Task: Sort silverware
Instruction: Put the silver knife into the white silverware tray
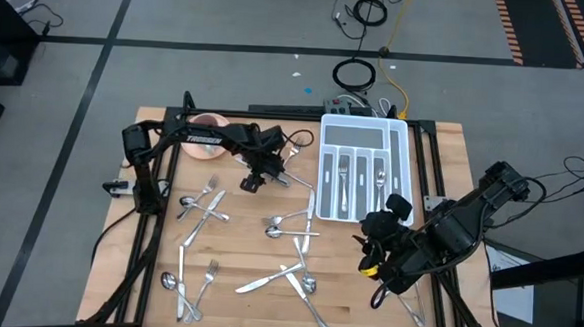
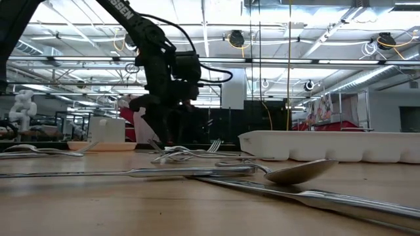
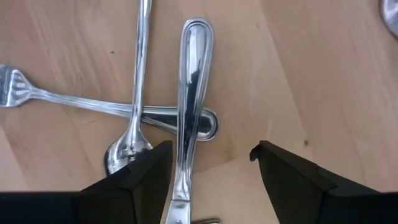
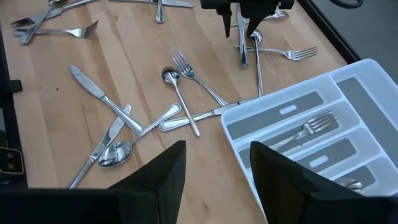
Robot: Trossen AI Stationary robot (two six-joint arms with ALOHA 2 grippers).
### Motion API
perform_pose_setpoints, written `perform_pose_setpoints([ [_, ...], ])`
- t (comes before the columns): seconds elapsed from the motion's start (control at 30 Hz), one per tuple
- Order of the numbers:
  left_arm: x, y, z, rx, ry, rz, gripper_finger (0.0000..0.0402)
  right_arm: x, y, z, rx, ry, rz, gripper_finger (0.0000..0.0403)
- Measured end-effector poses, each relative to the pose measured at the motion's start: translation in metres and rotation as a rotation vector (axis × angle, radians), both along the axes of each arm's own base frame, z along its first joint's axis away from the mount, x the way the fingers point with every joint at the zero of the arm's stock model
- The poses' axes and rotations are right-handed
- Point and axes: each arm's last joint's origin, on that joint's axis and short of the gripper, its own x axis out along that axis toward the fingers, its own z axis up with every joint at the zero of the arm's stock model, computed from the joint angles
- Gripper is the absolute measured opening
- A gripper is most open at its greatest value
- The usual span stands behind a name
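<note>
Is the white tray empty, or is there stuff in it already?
Not empty. The white tray already holds a fork lying in one slot, and the high view shows more silverware in its compartments.

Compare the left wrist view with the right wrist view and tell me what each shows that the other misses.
Only the left wrist view shows a close-up of a crossed fork, spoon and a third handle.

Only the right wrist view shows the white tray with a fork lying in one compartment, scattered knives and the open right hand.

Both show silverware lying loose on the wooden table.
</note>
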Motion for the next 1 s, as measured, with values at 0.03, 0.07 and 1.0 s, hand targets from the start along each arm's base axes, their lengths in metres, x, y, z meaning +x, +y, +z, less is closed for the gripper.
perform_pose_setpoints([
  [0.03,0.000,0.000,0.000,-0.001,0.000,0.000,0.0242,0.000,0.000,0.000,-0.001,0.001,0.000,0.0169],
  [0.07,0.000,0.000,0.000,-0.001,0.000,0.001,0.0242,0.000,0.000,0.000,-0.001,0.001,0.000,0.0169],
  [1.0,0.000,0.016,-0.033,0.015,0.102,0.048,0.0028,0.000,0.000,0.000,0.027,-0.011,-0.038,0.0169],
])
